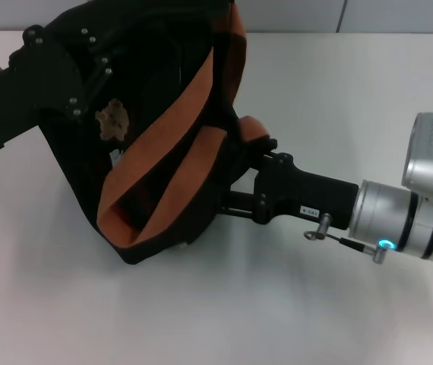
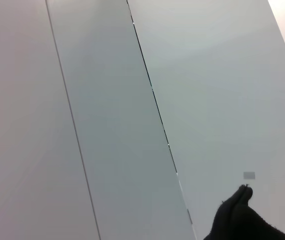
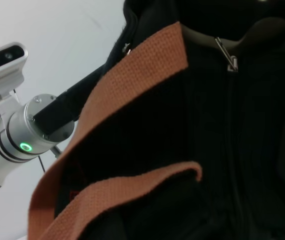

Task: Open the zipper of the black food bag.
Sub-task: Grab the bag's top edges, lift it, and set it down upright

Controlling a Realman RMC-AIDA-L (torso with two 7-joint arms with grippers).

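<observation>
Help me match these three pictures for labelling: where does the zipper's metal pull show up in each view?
Head view: the pull cannot be made out; the black food bag hides it among its folds.
Left wrist view: not in it; only wall panels and a dark bit of fabric.
Right wrist view: the zipper pull hangs near the top, right of centre.
Shared landmark: the orange-brown strap, also in the right wrist view.

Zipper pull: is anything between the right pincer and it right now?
Nothing that shows. In the right wrist view the silvery zipper pull shows, and the orange handles drape across the black food bag to the sides of it. In the head view the right pincer sits against the bag's side, by a handle.
</observation>
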